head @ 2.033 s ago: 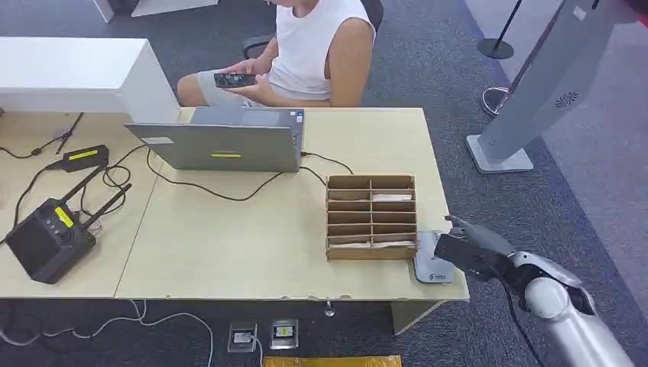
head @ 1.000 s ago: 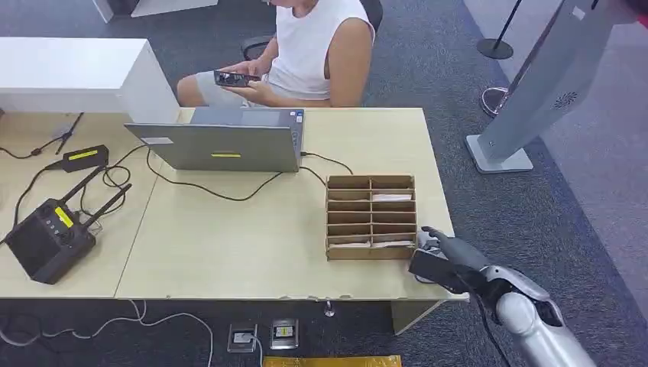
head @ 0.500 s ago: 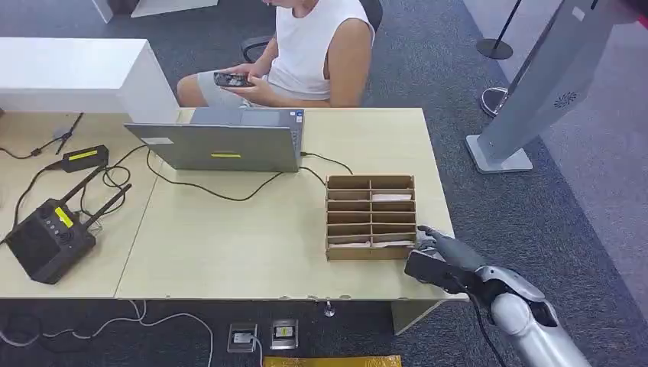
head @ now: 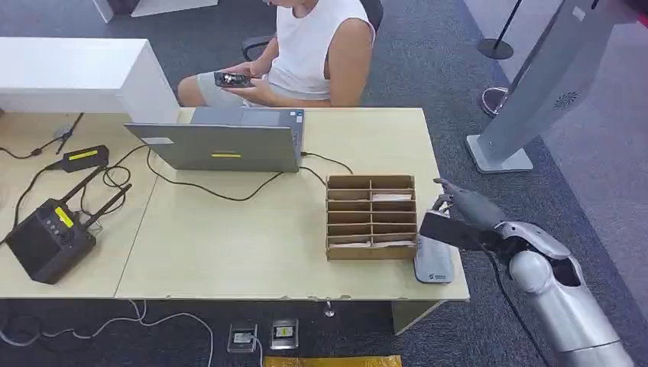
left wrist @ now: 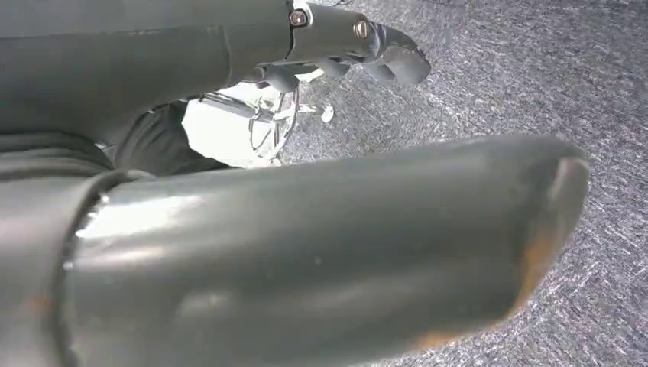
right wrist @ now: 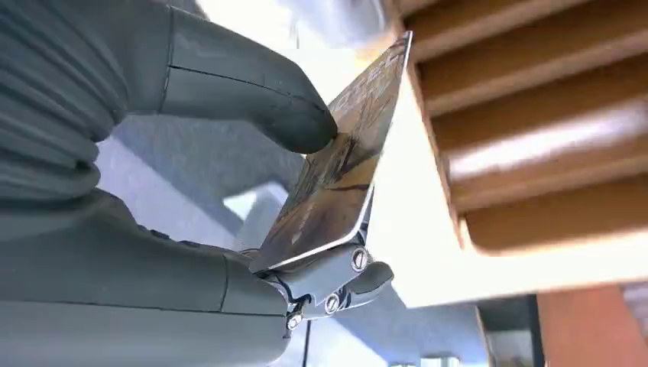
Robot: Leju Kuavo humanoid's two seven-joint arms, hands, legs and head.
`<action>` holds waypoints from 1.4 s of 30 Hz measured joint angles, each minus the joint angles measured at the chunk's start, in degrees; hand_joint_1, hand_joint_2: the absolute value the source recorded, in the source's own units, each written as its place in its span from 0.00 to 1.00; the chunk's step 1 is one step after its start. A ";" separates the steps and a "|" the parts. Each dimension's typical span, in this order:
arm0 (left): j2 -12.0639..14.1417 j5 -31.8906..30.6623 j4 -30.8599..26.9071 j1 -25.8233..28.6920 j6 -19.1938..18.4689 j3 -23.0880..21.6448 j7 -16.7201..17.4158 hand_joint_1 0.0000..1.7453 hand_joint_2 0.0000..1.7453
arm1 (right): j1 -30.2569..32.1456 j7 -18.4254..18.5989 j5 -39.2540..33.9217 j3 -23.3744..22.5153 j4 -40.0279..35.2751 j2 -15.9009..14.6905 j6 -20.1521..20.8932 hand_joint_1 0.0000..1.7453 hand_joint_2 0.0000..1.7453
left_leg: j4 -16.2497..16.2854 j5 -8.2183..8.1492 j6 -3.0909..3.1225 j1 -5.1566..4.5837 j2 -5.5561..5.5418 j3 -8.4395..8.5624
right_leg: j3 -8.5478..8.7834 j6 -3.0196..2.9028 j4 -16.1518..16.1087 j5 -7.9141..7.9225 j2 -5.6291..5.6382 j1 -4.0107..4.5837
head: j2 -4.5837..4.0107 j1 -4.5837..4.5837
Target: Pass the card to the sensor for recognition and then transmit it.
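Pinching the card (head: 445,228) between thumb and fingers, the right hand (head: 458,218) has lifted up and away from the sensor (head: 432,265), now uncovered just below it, beside the cardboard organizer (head: 371,217). Left hand (left wrist: 367,46) hangs, grasp unclear.

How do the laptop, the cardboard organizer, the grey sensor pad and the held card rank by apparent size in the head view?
1. laptop
2. cardboard organizer
3. sensor pad
4. card: it looks smaller, though the card in the right hand sits nearer the camera.

Bright, even indoor light, soft shadows; both wrist views blurred close up.
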 joint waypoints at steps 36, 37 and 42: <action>-0.66 -6.91 -0.09 -2.96 -2.88 1.07 -1.03 0.00 0.00 | -40.59 -9.72 5.51 12.46 29.87 12.56 -21.11 1.00 1.00 | 0.00 0.07 -0.02 0.04 -0.10 -0.19 | -0.12 -0.01 0.07 0.00 -0.06 0.03 | 0.00 -0.02; -0.66 -7.06 -0.18 -3.11 -3.08 1.07 -1.03 0.00 0.00 | -40.76 -9.75 5.57 12.61 30.69 12.94 -21.55 1.00 1.00 | 0.00 0.07 -0.02 0.04 -0.10 -0.19 | -0.12 -0.01 0.07 0.00 -0.06 0.03 | 0.00 -0.02; -0.87 -7.54 -0.52 -3.85 -3.74 1.07 -1.03 0.00 0.00 | -40.88 -9.94 6.18 13.97 35.24 15.46 -24.66 1.00 1.00 | 0.00 0.07 -0.02 0.04 -0.10 -0.17 | -0.12 -0.01 0.07 0.00 -0.08 0.04 | 0.00 -0.02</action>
